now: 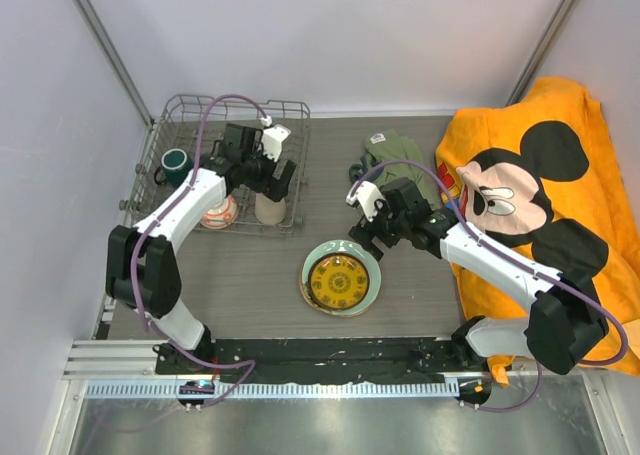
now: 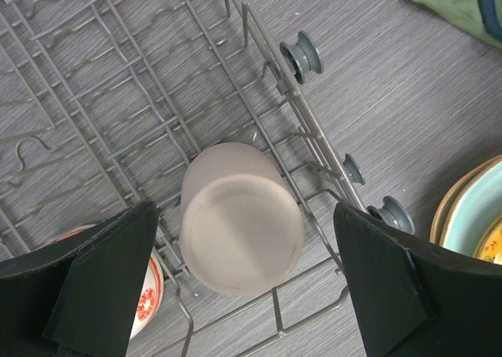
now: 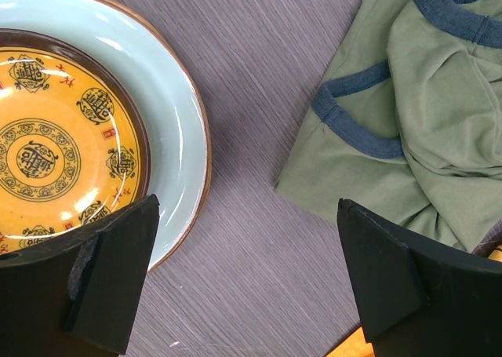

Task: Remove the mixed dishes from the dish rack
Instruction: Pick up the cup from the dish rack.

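Three plates (image 1: pixel 341 281), one cup (image 1: pixel 270 207), one mug (image 1: pixel 176 165), one bowl (image 1: pixel 220 213)

On my feed the grey wood-grain worktop (image 1: pixel 250 275) carries an olive-green garment (image 1: pixel 388 153) with dark blue trim, crumpled near its far edge. Just beside it, covering the whole right side, I see an orange Mickey Mouse blanket (image 1: pixel 545 200); I can't tell whether the two touch. A black strip (image 1: pixel 330 353) and a white toothed rail (image 1: pixel 300 387) run along the near edge. Pale wall panels (image 1: pixel 350 35) close in the back and both sides.
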`<state>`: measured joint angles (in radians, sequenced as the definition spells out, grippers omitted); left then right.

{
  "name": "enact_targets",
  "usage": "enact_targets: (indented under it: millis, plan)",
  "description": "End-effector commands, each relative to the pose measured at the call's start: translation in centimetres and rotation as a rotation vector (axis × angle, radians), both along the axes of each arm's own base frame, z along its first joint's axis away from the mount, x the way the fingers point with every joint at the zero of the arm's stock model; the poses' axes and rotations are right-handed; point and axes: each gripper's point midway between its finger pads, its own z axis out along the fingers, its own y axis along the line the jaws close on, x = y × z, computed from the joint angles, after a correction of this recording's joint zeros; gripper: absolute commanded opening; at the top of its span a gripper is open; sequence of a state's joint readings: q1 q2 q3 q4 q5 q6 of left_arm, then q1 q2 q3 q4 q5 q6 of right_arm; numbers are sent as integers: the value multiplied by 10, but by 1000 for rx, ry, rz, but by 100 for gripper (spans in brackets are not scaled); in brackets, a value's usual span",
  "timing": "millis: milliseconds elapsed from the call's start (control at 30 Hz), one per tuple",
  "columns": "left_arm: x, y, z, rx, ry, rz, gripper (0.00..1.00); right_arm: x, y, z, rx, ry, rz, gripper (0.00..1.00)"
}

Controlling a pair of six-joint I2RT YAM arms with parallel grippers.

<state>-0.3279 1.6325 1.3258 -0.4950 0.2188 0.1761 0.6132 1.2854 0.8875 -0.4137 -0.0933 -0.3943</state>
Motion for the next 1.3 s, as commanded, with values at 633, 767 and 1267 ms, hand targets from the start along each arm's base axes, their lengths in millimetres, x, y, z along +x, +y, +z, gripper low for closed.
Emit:
enact_targets:
  millis: [633, 767, 1267]
  plan:
    - [11, 4, -13, 99, -14, -5, 91, 5, 2, 3, -1, -36, 8, 99]
    - [11, 3, -13, 94, -2, -9, 79, 5, 1, 2, -7, -36, 9, 100]
    - [3, -2, 45, 52, -81, -50, 57, 5, 0, -1, -14, -29, 6, 100]
